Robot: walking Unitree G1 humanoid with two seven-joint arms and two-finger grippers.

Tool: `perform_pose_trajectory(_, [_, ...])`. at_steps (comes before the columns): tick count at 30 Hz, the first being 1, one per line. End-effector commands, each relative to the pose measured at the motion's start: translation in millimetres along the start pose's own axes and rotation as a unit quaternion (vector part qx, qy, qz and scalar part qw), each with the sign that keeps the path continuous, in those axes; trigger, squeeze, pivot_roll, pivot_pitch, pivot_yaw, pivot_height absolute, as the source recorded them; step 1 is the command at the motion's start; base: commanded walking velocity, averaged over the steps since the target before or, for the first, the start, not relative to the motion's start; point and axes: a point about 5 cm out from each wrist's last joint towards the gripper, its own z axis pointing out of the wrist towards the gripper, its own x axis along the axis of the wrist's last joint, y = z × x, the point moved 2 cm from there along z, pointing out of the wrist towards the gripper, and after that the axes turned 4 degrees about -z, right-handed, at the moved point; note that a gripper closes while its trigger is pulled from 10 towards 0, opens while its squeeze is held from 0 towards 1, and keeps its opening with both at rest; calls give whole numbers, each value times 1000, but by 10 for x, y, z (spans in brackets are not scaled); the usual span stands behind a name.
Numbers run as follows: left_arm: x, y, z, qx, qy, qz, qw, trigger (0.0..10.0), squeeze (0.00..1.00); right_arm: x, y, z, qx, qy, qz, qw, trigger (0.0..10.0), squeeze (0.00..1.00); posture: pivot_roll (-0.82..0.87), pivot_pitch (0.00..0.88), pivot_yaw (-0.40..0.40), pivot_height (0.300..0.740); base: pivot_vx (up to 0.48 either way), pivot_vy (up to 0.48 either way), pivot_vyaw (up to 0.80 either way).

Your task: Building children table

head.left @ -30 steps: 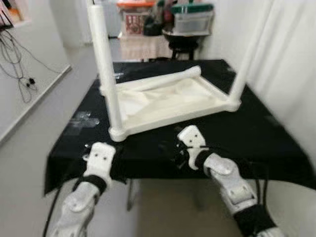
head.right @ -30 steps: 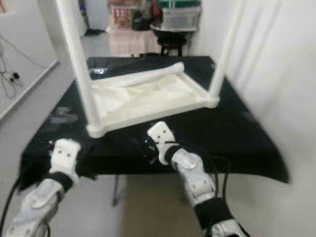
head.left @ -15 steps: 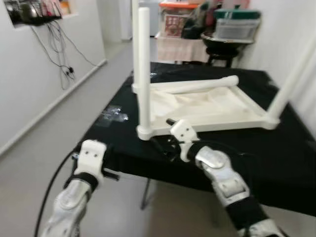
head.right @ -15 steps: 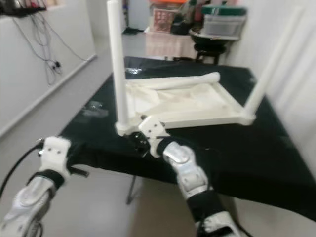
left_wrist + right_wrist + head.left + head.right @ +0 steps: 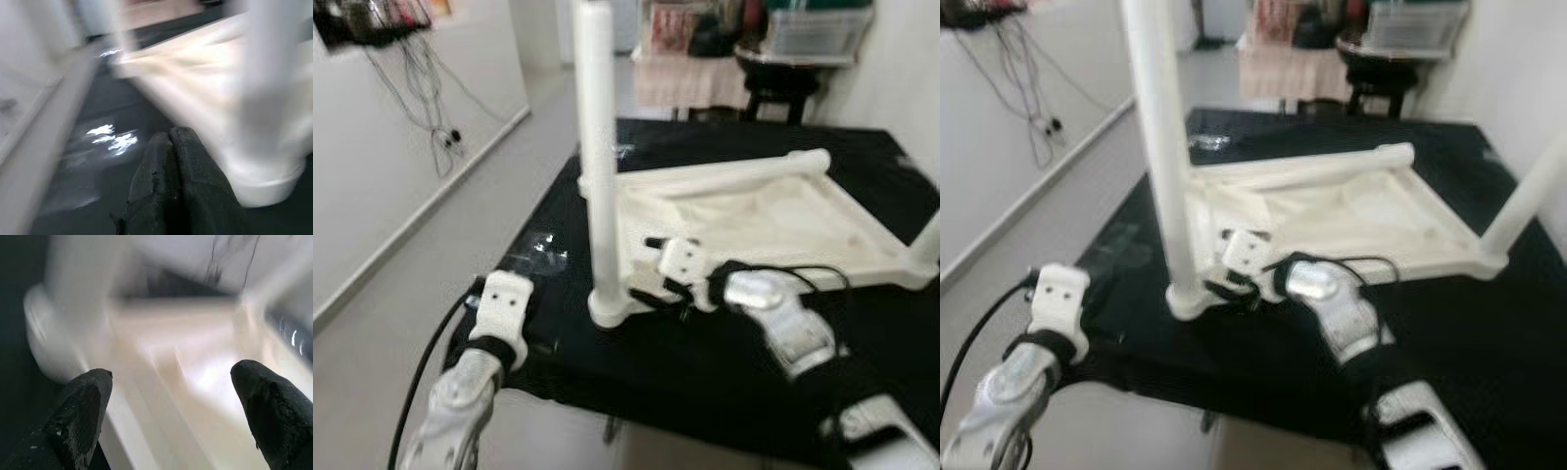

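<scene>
A white children's table frame [image 5: 764,211] lies upside down on a black-covered table [image 5: 705,362]. One white leg [image 5: 597,157] stands upright at its near left corner, and another [image 5: 928,243] rises at the right edge. A loose white leg [image 5: 744,174] lies along the frame's far side. My right gripper [image 5: 644,269] is open at the frame's near rail, right beside the base of the upright leg; in the right wrist view its fingertips [image 5: 80,401] stand wide apart around the rail. My left gripper [image 5: 170,142] is shut and empty, low over the cloth left of that leg's base.
Shiny tape patches [image 5: 546,257] mark the cloth near the left edge. A white wall with hanging cables [image 5: 431,127] runs along the left, with bare floor between. A dark stool [image 5: 773,93] and storage boxes [image 5: 818,24] stand beyond the table's far end.
The camera has moved closer and turned. My right gripper has reached forward from the table's front edge to the frame beside the upright leg's base. My left arm has come up over the cloth's edge.
</scene>
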Motion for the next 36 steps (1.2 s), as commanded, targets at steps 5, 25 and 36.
perform_pose_trajectory(5, [-51, 164, -57, -59, -23, 8, 998, 10000, 0, 275, 149, 78, 74, 3, -69, 995, 10000, 0, 34, 0, -27, 740, 0, 0, 0])
perform_pose_trajectory(25, [-45, 257, -106, -80, -29, 7, 996, 10000, 0, 163, 256, 235, 177, -129, -117, 969, 10000, 0, 56, 0, -55, 740, 0, 0, 0])
perform_pose_trajectory(36, [-29, 309, -228, -83, -34, -3, 996, 10000, 0, -215, 356, -24, 243, -272, -136, 921, 10000, 0, 66, 24, -59, 740, 0, 0, 0])
